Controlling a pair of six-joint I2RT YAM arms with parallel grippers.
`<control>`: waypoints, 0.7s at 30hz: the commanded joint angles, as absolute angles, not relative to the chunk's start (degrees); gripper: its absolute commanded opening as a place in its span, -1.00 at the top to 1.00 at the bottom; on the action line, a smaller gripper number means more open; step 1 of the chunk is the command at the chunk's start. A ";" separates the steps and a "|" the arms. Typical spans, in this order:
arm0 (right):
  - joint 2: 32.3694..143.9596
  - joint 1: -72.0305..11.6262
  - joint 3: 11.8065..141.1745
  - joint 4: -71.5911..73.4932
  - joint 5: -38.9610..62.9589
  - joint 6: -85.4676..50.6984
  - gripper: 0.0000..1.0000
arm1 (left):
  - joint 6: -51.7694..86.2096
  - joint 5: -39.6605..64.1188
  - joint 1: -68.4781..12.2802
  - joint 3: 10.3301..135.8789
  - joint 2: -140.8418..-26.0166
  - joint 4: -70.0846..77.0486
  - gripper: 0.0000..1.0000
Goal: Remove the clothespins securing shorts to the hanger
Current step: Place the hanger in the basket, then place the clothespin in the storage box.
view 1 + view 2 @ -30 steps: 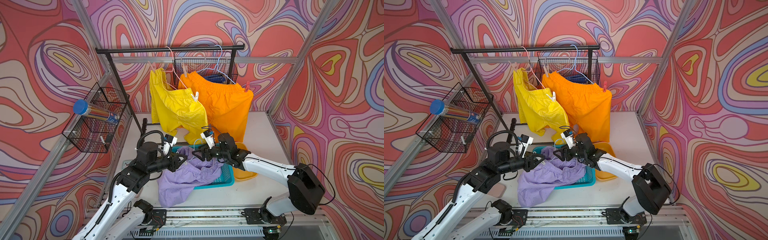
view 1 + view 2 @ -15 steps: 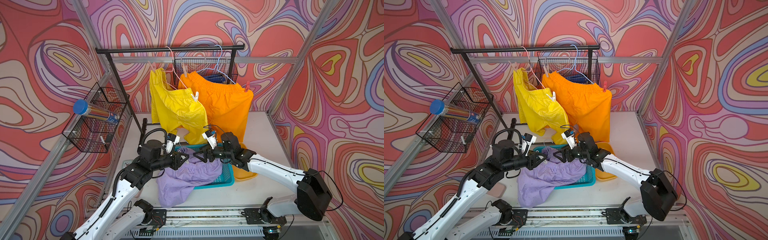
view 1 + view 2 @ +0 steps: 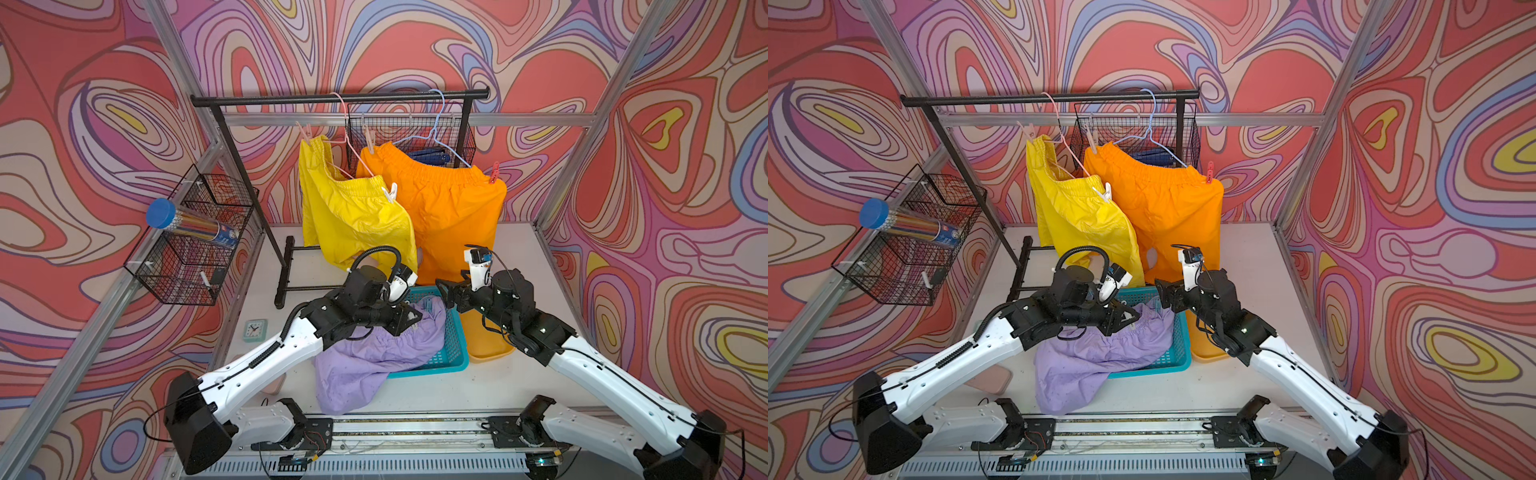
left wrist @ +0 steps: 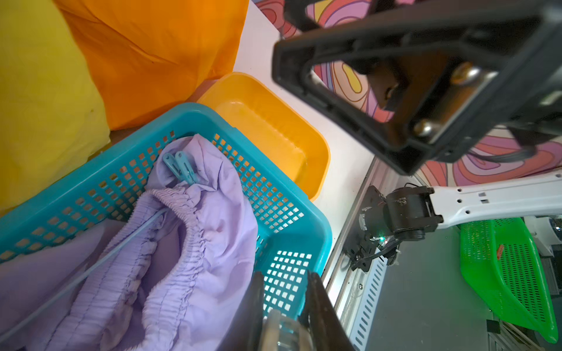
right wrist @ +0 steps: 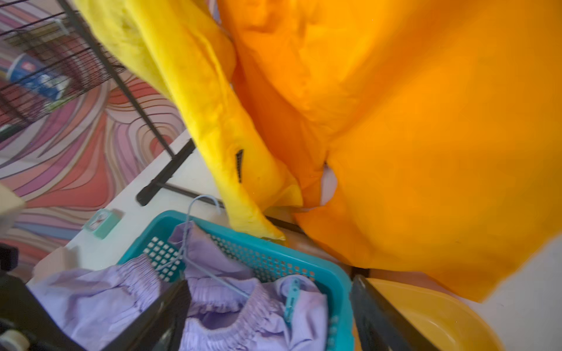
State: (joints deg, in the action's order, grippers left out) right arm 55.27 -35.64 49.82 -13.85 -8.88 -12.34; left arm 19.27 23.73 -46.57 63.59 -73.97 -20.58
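Below right tool [image 5: 269, 284], clothespin [image 5: 291, 299] on lilac shorts [image 5: 231, 319]

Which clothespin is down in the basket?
The pale blue clothespin, lying on the lilac shorts in the teal basket. Others, such as the white clothespin and the red clothespin, sit up on the hanging yellow shorts and orange shorts.

Teal basket [image 3: 456, 338] sits just beside a yellow tub [image 3: 488, 347]; mint clock [image 3: 252, 329] lies apart (near the black rack [image 3: 291, 98]).
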 commanded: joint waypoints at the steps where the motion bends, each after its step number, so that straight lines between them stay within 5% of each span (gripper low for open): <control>1: 50.00 -35.33 49.61 -19.69 -21.83 -10.86 -0.73 | 18.49 24.05 -48.38 69.17 -79.36 -15.91 1.00; 7: 40.23 -35.39 46.54 -19.33 -30.13 -13.30 -0.73 | 18.87 25.88 -51.21 79.60 -92.59 -13.19 1.00; 9: 37.40 -35.34 44.67 -17.56 -30.29 -13.27 -0.96 | 19.69 26.54 -51.62 82.81 -96.67 -12.35 1.00; 21: 31.60 -35.35 41.84 -17.43 -33.57 -14.30 -0.96 | 20.56 26.28 -53.77 97.85 -112.73 -12.57 1.00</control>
